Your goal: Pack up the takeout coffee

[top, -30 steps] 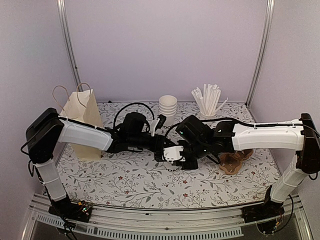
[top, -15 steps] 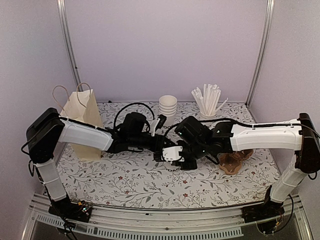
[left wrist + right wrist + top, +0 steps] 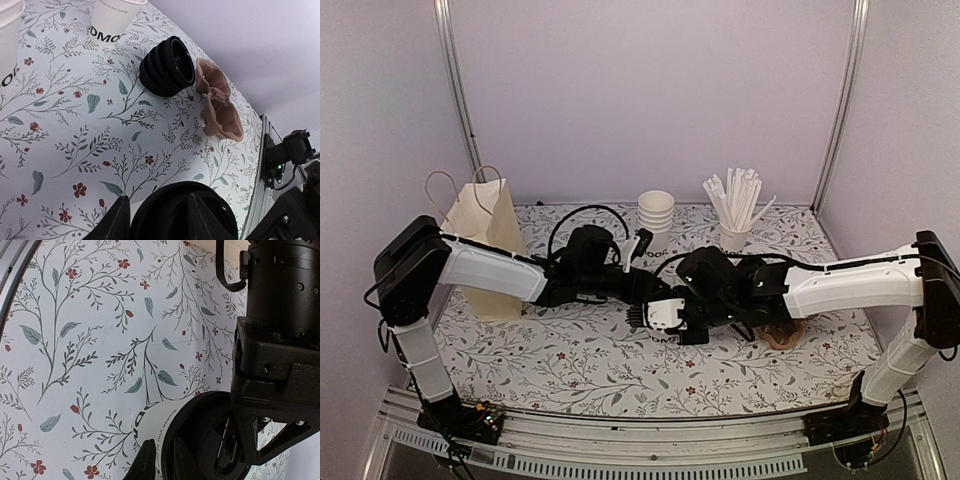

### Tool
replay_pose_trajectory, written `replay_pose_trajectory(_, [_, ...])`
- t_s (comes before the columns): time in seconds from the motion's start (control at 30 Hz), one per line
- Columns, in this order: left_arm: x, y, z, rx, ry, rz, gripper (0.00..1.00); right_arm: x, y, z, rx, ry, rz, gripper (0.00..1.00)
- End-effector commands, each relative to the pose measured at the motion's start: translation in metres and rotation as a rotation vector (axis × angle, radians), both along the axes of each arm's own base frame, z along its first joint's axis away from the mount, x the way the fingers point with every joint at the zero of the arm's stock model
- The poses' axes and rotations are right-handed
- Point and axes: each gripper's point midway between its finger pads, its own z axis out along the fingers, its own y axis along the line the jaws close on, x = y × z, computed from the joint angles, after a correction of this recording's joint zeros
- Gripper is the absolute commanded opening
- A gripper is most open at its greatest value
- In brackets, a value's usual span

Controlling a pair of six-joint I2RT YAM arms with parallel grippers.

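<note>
One takeout coffee cup (image 3: 150,427), white with a black lid (image 3: 200,440), stands mid-table under both grippers; only its lettered foot (image 3: 661,338) shows from above. My left gripper (image 3: 157,220) reaches in from the left and is part open over the lid (image 3: 165,207). My right gripper (image 3: 165,462) comes from the right. Its fingers (image 3: 147,462) stand close together, one outside the cup wall and one on the lid, pinching the lid's rim. In the top view the two grippers (image 3: 645,305) (image 3: 668,316) meet over the cup.
A stack of black lids (image 3: 167,67) lies beside a brown pulp carrier (image 3: 217,107). A stack of white cups (image 3: 656,213) and a cup of straws (image 3: 735,205) stand at the back. The cream paper bag (image 3: 485,235) stands at the far left.
The right arm has swung left and lower, hiding more of the brown carrier. Its fingers have narrowed onto the lid's rim. The left arm has stayed still.
</note>
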Motion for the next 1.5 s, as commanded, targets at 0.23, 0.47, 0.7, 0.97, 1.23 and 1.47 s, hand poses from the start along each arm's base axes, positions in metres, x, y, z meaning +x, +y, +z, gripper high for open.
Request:
replay_pose_trajectory(0.23, [-0.022, 0.009, -0.044, 0.204, 0.059, -0.058, 0.45, -0.029, -0.018, -0.015, -0.099, 0.188, 0.017, 0.24])
replay_pose_trajectory(0.47, [-0.006, -0.008, 0.015, 0.110, -0.076, -0.071, 0.49, -0.018, 0.003, 0.024, -0.003, 0.159, 0.000, 0.29])
replay_pose_trajectory(0.7, [-0.004, -0.012, 0.043, 0.069, -0.138, -0.082, 0.52, -0.011, 0.009, 0.038, 0.032, 0.140, -0.022, 0.31])
replay_pose_trajectory(0.97, [-0.006, -0.011, 0.052, 0.056, -0.160, -0.092, 0.52, -0.012, 0.009, 0.031, 0.016, 0.143, -0.018, 0.31])
replay_pose_trajectory(1.23, [-0.023, 0.004, 0.055, 0.052, -0.112, -0.078, 0.55, -0.017, 0.005, 0.028, 0.003, 0.159, 0.002, 0.27])
replay_pose_trajectory(1.47, [-0.050, 0.012, 0.033, 0.059, 0.014, -0.078, 0.63, -0.025, 0.005, 0.024, -0.005, 0.191, 0.025, 0.28])
